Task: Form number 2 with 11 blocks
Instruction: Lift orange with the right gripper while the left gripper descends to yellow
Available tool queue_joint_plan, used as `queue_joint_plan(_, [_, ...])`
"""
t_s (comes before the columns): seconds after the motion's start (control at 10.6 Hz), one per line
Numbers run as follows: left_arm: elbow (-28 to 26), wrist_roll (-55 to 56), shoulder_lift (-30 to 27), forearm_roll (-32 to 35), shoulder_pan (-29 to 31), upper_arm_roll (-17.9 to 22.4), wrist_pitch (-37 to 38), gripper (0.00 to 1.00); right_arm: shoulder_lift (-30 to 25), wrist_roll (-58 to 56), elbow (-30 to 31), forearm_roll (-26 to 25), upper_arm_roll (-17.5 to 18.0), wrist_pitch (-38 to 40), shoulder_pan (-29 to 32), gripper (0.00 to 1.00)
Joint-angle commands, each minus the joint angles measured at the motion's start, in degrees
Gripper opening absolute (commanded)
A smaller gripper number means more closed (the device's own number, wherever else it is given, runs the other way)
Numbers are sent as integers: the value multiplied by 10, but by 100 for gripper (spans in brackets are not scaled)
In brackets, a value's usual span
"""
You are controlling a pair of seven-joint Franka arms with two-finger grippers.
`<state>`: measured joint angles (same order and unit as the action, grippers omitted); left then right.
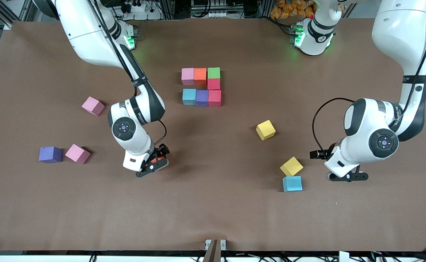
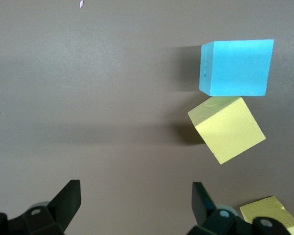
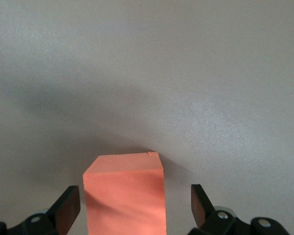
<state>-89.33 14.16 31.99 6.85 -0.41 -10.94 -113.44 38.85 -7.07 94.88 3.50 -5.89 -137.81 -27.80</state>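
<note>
Blocks [image 1: 201,86] already joined near the middle of the table [image 1: 213,218] made a partial digit: pink, orange and green in the row farthest from the camera, a red one under the green, then blue, purple and red. We saw the right gripper [image 1: 154,164] low over the table with its fingers wide apart on either side of an orange block [image 3: 125,193], a gap showing on both sides, so nothing was gripped. The left gripper [image 1: 347,177] hung open and empty just beside a loose yellow block [image 1: 291,166] and a blue one [image 1: 292,183]. Another yellow [image 1: 265,130] lay nearer the digit. Two pink [image 1: 77,153] and a purple [image 1: 50,154] sat toward the right arm's end.
</note>
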Motion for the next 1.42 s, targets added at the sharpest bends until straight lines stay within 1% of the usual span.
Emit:
queue_joint_plan(0.0, [9, 12, 5, -5, -10, 1, -2, 100, 12, -12, -11, 12, 7, 3, 6, 100])
queue_joint_plan(0.19, [9, 12, 7, -4, -10, 1, -3, 100, 16, -12, -11, 14, 6, 0, 6, 98])
queue_joint_plan(0.28, [9, 12, 7, -5, -10, 1, -3, 100, 19, -12, -12, 14, 6, -2, 6, 91])
queue_joint_plan(0.38, [9, 12, 9, -6, -11, 1, -3, 100, 25, -13, -14, 13, 6, -3, 6, 82])
queue_joint_plan(0.47, [9, 17, 10, -8, -11, 1, -3, 100, 28, -12, -15, 12, 6, -4, 5, 70])
queue_joint_plan(0.57, [6, 49, 10, -7, -11, 1, -10, 100, 29, -8, -15, 14, 6, -4, 3, 53])
queue_joint_plan(0.66, [5, 82, 11, -8, -11, 0, -15, 100, 30, -8, -14, 28, 6, -13, 2, 42])
queue_joint_plan(0.75, [5, 107, 15, -9, -12, -1, -16, 100, 32, -8, -11, 35, 5, -31, 2, 34])
queue_joint_plan(0.85, [3, 129, 15, -10, -13, -2, -26, 100, 31, -8, -11, 36, 5, -26, 2, 31])
queue_joint_plan(0.94, [1, 151, 18, -11, -16, -2, -31, 100, 19, 3, -10, 38, 5, -23, 3, 31])
queue_joint_plan(1.04, [1, 168, 20, -11, -16, -3, -32, 100, -3, 42, 1, 38, 6, -12, 1, 31])
queue_joint_plan(1.13, [1, 172, 22, -11, -17, -3, -37, 100, -37, 98, 28, 40, 6, -4, -6, 31])
queue_joint_plan(1.32, [1, 174, 22, -12, -20, -3, -38, 100, -88, 181, 81, 80, 6, 14, -29, 32])
